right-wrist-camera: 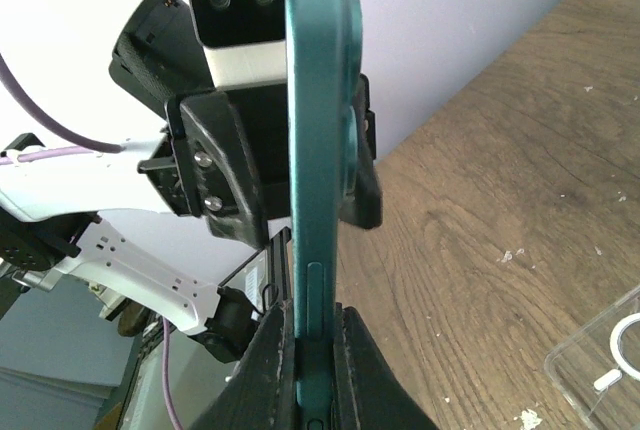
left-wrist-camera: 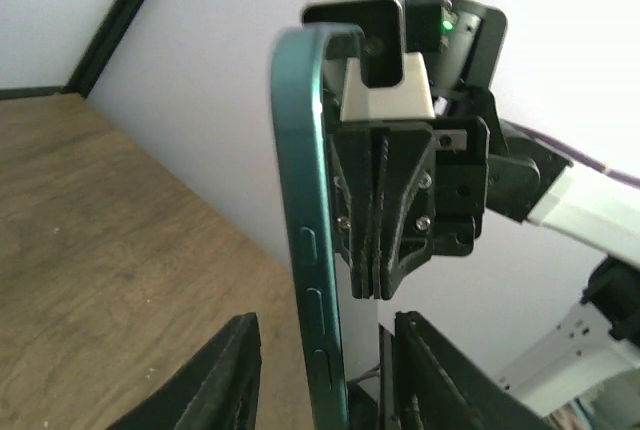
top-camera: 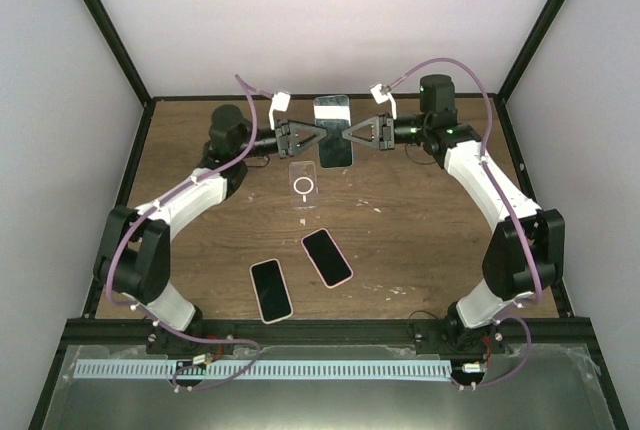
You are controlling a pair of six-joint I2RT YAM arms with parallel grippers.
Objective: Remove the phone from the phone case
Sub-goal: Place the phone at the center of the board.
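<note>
The right gripper point(right-wrist-camera: 312, 355) is clenched on the slim teal-edged phone point(right-wrist-camera: 315, 150); its two fingers press on both flat faces of the phone's lower edge in the right wrist view. The left gripper point(left-wrist-camera: 320, 350) is released; its jaws stand spread on either side of the phone's opposite edge, with a gap showing at one finger at least. In the top view both grippers meet from left and right at the phone point(top-camera: 332, 120), which is held in the air above the far part of the brown wooden table point(top-camera: 420, 240); its screen faces up toward the camera. If a thin cover is on this phone, I cannot tell.

The clear plastic phone case with a white ring point(top-camera: 303, 186) lies flat on the table, apart from the phone and a little nearer to the arm bases; nothing touches it. Two black-screened phones with pink rims lie on the near part of the table, one point(top-camera: 270, 290) to the left and one point(top-camera: 327, 257) just beside it, both at an angle.
</note>
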